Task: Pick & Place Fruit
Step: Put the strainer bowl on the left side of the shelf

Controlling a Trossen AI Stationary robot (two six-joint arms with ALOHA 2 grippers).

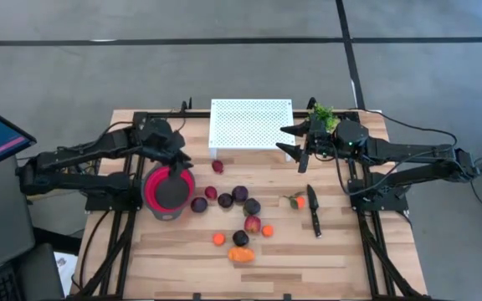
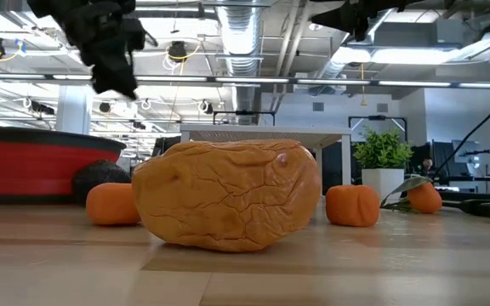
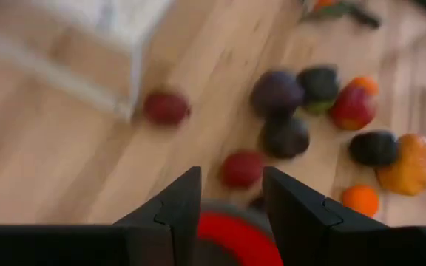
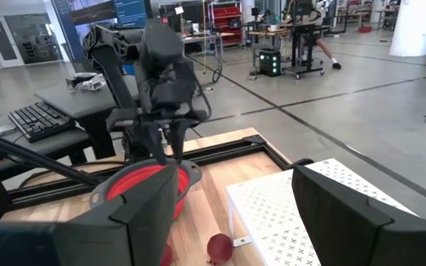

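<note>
The toy fruits lie loose on the wooden table's middle: dark purple plums [image 1: 239, 194], a red ball [image 1: 217, 165] near the white stand, a red-yellow ball [image 1: 252, 224], small oranges [image 1: 218, 238] and the larger orange piece [image 1: 241, 254], which fills the low view [image 2: 228, 195]. My left gripper [image 1: 178, 159] hangs open above the far rim of the red bowl [image 1: 170, 191], with nothing between its fingers [image 3: 231, 199]. My right gripper [image 1: 295, 142] is part open [image 4: 235, 222], raised beside the white stand's right end and clear of the fruit.
A white perforated stand [image 1: 250, 125] sits at the table's far middle. A black-handled knife [image 1: 314, 209] lies right of the fruit beside an orange with a leaf [image 1: 296, 201]. A small potted plant [image 1: 323, 113] stands behind the right gripper. Bare wood lies along the near edge.
</note>
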